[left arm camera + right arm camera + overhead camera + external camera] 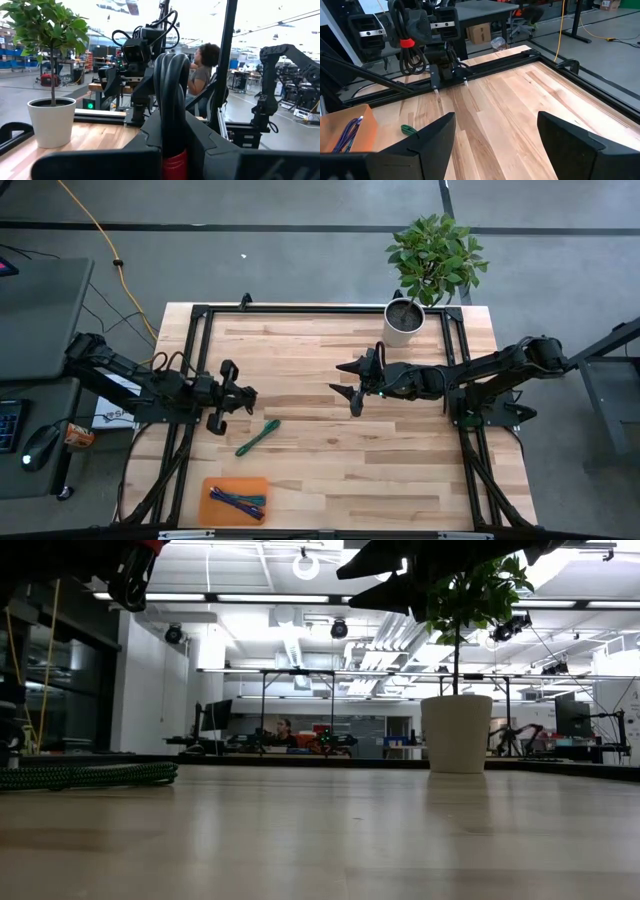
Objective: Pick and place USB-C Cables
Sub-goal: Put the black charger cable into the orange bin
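Observation:
My left gripper (238, 395) hovers over the table's left part, shut on the red-and-black cable (411, 55). The green cable (257, 437) lies flat on the wood just right of and nearer than that gripper, and shows again as the green cable (90, 775) in the low view. The orange tray (215, 483) sits at the near edge with the purple-blue cable (350, 132) and the teal cable (250, 500) inside. My right gripper (352, 387) is open above the table's middle, touching nothing. My left gripper pinches the red-and-black cable between its two fingers, close to its red band (175, 161). The fingers come level, pointing toward the table's right. The black loop (172, 75) stands upright between them. The bundle is lifted clear of the table.
A white pot with a green plant (403, 320) stands at the far edge, right of centre. Black frame rails (185, 430) run along the left, right and far sides. Bare wood lies between the two grippers and right of the tray. A person (202, 70) sits in the room beyond.

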Tool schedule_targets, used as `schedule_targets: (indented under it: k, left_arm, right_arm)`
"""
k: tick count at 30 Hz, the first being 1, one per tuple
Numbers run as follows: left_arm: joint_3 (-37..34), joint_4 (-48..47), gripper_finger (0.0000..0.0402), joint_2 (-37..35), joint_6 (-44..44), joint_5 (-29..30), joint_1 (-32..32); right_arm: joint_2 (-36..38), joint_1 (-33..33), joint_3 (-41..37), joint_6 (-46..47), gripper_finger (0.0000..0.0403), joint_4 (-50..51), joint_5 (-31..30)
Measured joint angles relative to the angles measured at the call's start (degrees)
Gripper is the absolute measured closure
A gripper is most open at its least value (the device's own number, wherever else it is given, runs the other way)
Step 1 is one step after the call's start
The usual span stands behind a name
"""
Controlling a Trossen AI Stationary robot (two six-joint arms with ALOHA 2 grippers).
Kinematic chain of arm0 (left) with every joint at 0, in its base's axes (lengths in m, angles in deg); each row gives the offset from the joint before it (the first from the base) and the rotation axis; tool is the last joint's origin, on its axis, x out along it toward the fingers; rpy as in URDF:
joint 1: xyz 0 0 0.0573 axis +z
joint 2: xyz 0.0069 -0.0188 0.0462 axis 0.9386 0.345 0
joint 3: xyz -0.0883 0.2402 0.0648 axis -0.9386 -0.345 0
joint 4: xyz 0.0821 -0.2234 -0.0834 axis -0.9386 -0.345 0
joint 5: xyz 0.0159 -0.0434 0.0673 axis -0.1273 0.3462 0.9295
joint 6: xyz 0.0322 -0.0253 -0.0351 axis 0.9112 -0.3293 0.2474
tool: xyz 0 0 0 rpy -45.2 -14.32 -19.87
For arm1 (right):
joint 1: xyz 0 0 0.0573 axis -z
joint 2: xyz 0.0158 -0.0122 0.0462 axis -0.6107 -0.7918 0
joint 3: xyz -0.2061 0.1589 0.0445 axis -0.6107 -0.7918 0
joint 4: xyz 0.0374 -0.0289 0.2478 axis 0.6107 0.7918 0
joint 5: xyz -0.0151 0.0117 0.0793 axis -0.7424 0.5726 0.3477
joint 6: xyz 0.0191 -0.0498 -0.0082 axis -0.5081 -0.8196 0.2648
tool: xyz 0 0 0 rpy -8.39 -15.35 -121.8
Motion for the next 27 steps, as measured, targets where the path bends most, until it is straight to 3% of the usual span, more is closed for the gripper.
schedule_targets:
  k: [7, 12, 18, 20, 27]
  left_arm:
    - [0.00, -0.07, 0.0384, 0.00, 0.02, 0.00, 0.01]
    - [0.00, -0.09, 0.0380, 0.00, 0.02, 0.00, 0.01]
    - [0.00, -0.11, 0.0379, 0.00, 0.07, 0.01, -0.01]
    - [0.00, -0.11, 0.0381, 0.00, 0.06, 0.02, -0.01]
    - [0.00, -0.11, 0.0382, 0.00, 0.26, 0.02, 0.01]
  right_arm:
    - [0.00, 0.00, 0.00, 0.07, 0.0130, 0.07, -0.37]
    - [0.00, 0.04, 0.00, 1.70, 0.0130, 5.22, -7.75]
    - [0.00, 0.04, 0.00, 1.63, 0.0130, 6.85, -7.16]
    - [0.00, 0.04, 0.00, 0.60, 0.0130, 4.77, -4.70]
    - [-0.06, -1.48, 0.00, -7.58, 0.0149, 0.13, 12.79]
